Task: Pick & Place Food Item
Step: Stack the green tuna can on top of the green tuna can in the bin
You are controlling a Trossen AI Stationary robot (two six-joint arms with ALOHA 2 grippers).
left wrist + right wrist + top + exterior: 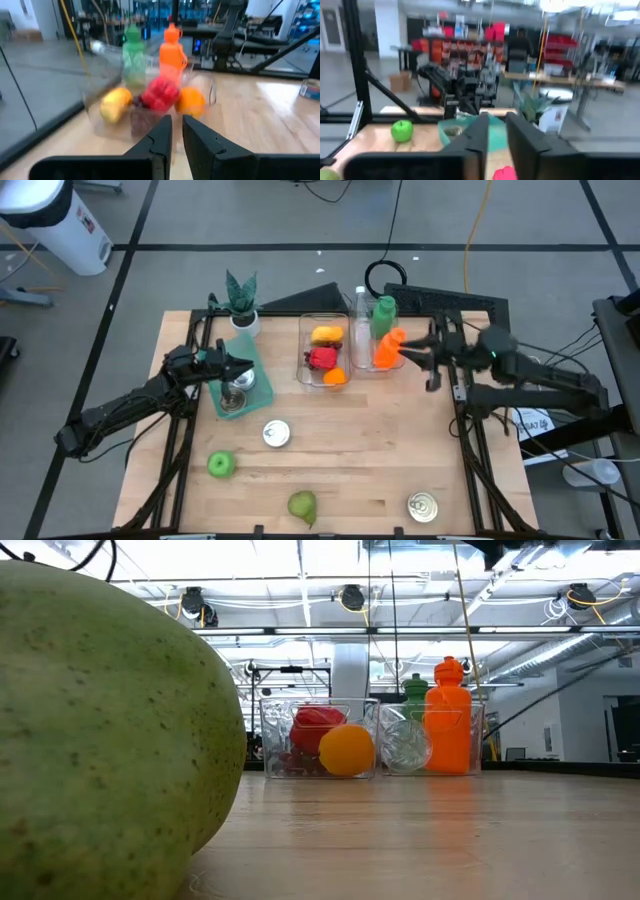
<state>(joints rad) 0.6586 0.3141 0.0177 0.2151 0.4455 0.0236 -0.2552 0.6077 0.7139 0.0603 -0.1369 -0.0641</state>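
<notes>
Left gripper (243,367): fingers nearly closed, empty, over the teal plate (258,390) near the worktop's left edge. Right gripper (408,352): nearly closed, empty (by the bottles). Food: green apple (220,465) front-left, untouched. Risk: narrow fingers knocking it rolling.

Two clear bins (324,350) are standing side by side at the table's far middle. The left one is holding fruit (323,358); the right one is holding three bottles (384,330). A potted plant (241,298) is sitting at the far left, with a dish (236,392) lying just in front of it. A can (276,434) is resting mid-table. An apple (220,465) and a pear (302,504) are lying toward the near edge, and a second can (423,506) is sitting to their right.
</notes>
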